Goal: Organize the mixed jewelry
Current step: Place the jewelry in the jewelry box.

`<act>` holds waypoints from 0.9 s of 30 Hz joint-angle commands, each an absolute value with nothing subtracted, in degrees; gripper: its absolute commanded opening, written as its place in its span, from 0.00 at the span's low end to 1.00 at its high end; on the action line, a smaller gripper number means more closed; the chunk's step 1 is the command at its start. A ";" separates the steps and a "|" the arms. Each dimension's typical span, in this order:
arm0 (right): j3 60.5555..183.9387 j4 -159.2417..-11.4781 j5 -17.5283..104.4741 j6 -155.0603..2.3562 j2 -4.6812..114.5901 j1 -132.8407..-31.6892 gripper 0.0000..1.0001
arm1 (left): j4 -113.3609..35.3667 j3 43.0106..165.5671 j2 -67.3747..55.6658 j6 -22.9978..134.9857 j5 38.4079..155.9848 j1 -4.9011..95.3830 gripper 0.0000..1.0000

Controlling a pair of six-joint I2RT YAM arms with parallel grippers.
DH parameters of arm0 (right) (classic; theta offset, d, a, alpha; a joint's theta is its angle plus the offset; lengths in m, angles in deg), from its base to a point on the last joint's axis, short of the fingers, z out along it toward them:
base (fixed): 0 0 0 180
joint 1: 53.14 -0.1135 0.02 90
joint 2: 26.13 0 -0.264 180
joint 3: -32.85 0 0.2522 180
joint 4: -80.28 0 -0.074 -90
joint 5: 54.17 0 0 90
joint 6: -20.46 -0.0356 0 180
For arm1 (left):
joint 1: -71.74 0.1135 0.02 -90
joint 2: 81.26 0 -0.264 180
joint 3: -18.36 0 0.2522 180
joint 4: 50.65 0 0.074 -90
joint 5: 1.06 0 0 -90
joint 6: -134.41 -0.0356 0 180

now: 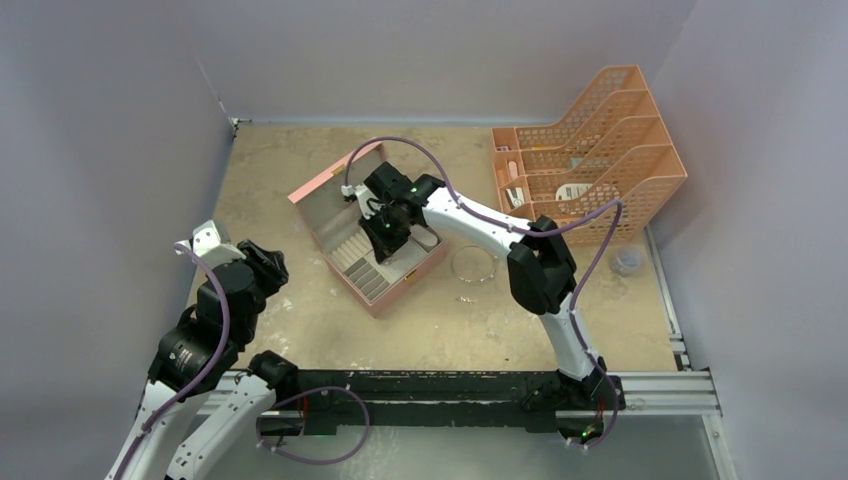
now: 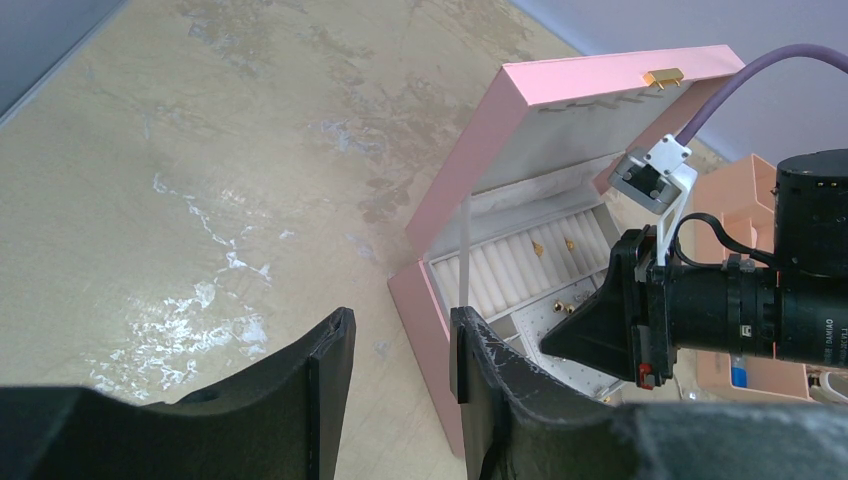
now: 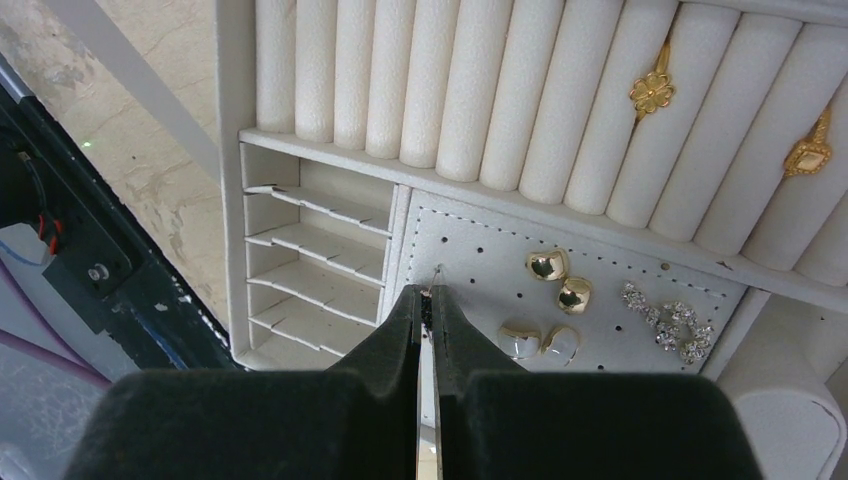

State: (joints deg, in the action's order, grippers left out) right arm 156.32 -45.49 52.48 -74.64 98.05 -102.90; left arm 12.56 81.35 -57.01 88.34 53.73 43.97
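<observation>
The pink box [image 1: 322, 186] lies open mid-table. My right gripper [image 3: 427, 295] hovers over its white perforated panel [image 3: 480, 245], shut on a tiny dark earring whose thin pin [image 3: 437, 272] sticks out past the tips. Two gold studs [image 3: 560, 278], two white-and-gold studs [image 3: 540, 341] and a sparkly silvery piece [image 3: 668, 324] sit on the panel. Gold rings [image 3: 652, 92] [image 3: 810, 152] are tucked in the ring rolls. A thin wire hoop [image 1: 473, 263] and a small silvery piece [image 1: 465, 298] lie on the table right of the box. My left gripper [image 2: 400, 345] stands open and empty, left of the box.
An orange file organizer [image 1: 600, 140] with stationery bits stands at the back right. A small grey round object [image 1: 627, 260] lies by the right wall. Slotted compartments [image 3: 315, 270] flank the perforated panel. The box lid [image 2: 590, 90] stands raised.
</observation>
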 commanded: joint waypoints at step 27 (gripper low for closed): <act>153.03 -41.45 55.51 -71.21 95.10 -103.54 0.00 | 11.62 82.83 -56.94 88.18 53.06 44.14 0.40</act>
